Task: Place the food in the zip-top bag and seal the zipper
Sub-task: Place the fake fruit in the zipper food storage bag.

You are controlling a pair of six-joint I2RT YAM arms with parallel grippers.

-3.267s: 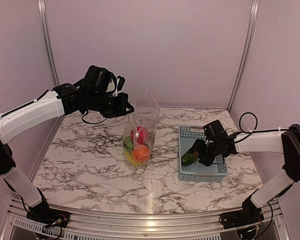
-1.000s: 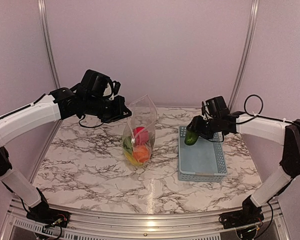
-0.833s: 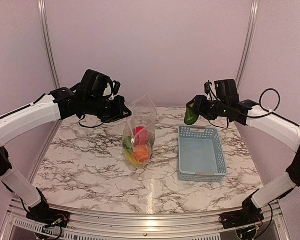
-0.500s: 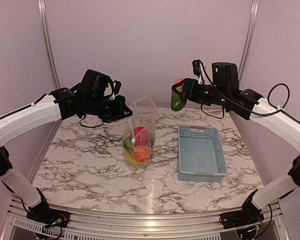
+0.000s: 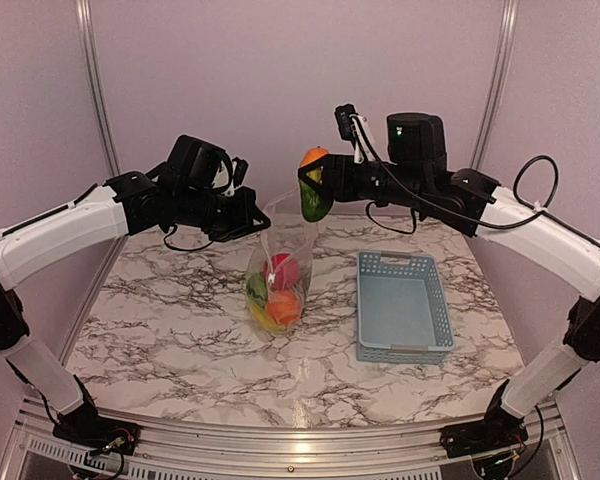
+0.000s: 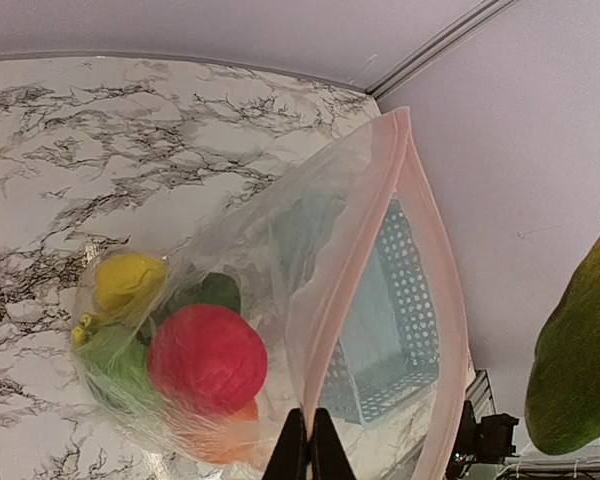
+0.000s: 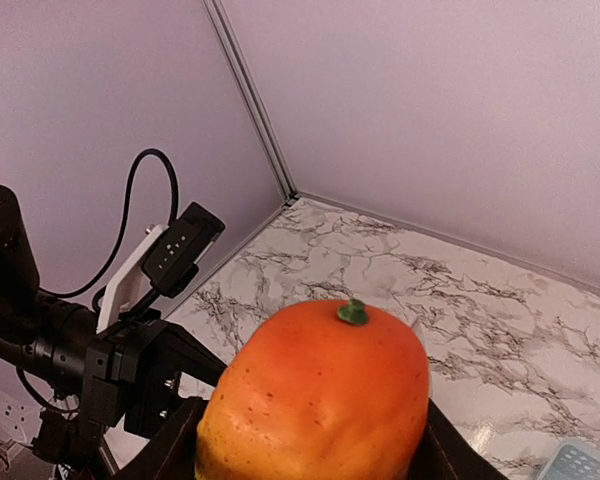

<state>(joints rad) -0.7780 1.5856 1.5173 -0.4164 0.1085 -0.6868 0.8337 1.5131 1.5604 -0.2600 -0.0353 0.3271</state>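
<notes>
Mango up in the air, orange end on top with a small green stem, green end down. Just above and right of the open mouth of the bag, not inside it. Gripped at both flanks by the right claw, spread only as wide as the mango and pressed against it. Filling the lower middle of the right wrist view, with a dark finger at each side. From the left wrist, only a green bulge at the right edge, apart from the bag's rim.

Bag upright on the table, mouth gaping upward, pink zipper running round the opening. Near lip pinched between the closed tips of the left claw, that edge held up. Bunched together in the bottom: red apple, orange beneath it, a yellow piece and green pieces alongside.

Basket flat on the table to the right of the bag, apart from it. Also visible through the clear plastic in the left wrist view.
</notes>
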